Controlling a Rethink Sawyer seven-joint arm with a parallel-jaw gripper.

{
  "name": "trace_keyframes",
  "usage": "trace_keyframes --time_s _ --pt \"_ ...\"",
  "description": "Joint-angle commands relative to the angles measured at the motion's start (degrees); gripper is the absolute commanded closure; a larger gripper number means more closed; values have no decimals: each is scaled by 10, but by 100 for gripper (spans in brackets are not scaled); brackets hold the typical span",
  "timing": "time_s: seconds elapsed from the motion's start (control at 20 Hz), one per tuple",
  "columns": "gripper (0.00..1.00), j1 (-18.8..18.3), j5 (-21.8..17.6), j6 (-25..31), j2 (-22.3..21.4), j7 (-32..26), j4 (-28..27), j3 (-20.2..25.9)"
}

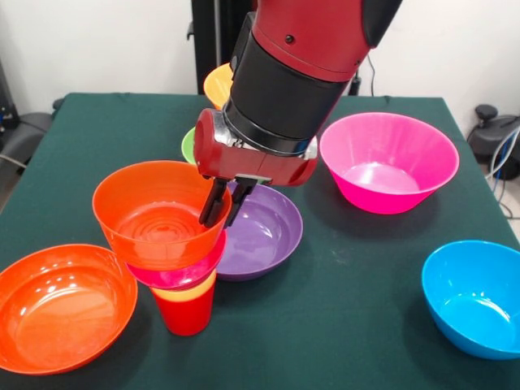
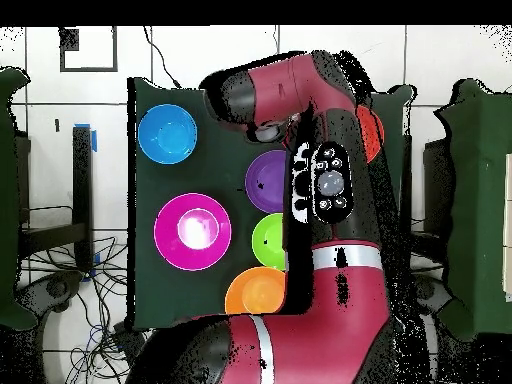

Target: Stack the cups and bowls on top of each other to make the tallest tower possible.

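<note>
One red and black arm descends from 12 o'clock in the front view, wrist near vertical, its pincer lowered over the rim of the top orange bowl. The fingers pinch that bowl's right wall, one inside and one outside. This bowl crowns the tower: a red cup at the base, a yellow cup and a crimson-pink bowl nested above. The tower stands on the bench, at 9 o'clock of the purple bowl. The orange-red bowl sits at the tower's 8 o'clock.
</note>
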Motion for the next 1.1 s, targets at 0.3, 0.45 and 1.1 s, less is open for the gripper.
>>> trace_keyframes --time_s 0.3,0.45,1.1 --pt "100 -7 27 50 5 -115 35 19" --pt "100 -8 33 50 3 -116 42 15" --pt "100 -9 19 48 -7 -149 54 5"
